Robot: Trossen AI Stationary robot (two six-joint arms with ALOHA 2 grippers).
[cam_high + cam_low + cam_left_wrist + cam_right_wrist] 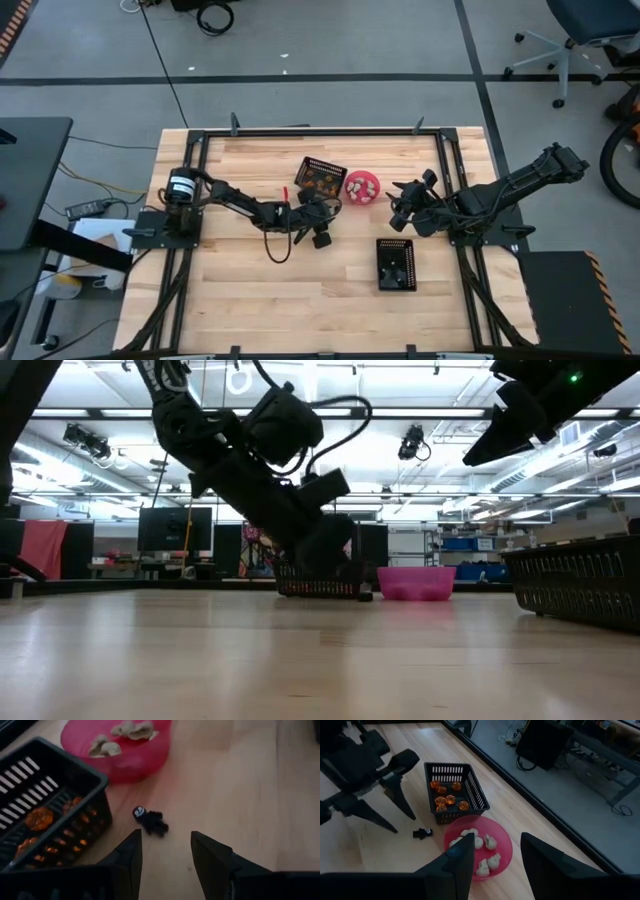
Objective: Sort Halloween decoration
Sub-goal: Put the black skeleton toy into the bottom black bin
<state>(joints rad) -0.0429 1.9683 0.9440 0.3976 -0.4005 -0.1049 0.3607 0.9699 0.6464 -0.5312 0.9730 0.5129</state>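
A wooden table [250, 290] seen from above, ringed by a black frame. Its whole 6 o'clock half is bare wood except for one black mesh basket [396, 265] at about 5 o'clock from centre, holding black trinkets. A second basket [455, 790] sits near 12 o'clock, tilted, with orange trinkets [447, 799] inside. Touching or just beside its 3 o'clock corner is a pink bowl [505, 840] holding pale trinkets [479, 842].

The left arm reaches in from the 9 o'clock edge, elbow low over the wood, wrist bent down. The left gripper [165, 851] hangs just above the tabletop at the 6 o'clock side of the orange basket, fingers parted and empty. One black trinket [150, 821] lies loose on the bare wood, just ahead of the gap between those fingers, near the basket's corner and the bowl's rim, touching neither.

The right arm comes in from the 3 o'clock edge, raised above the table. The right gripper [495, 855] hovers just at 3 o'clock of the bowl, fingers parted and holding nothing. Open wood lies between the two grippers, which are well apart.
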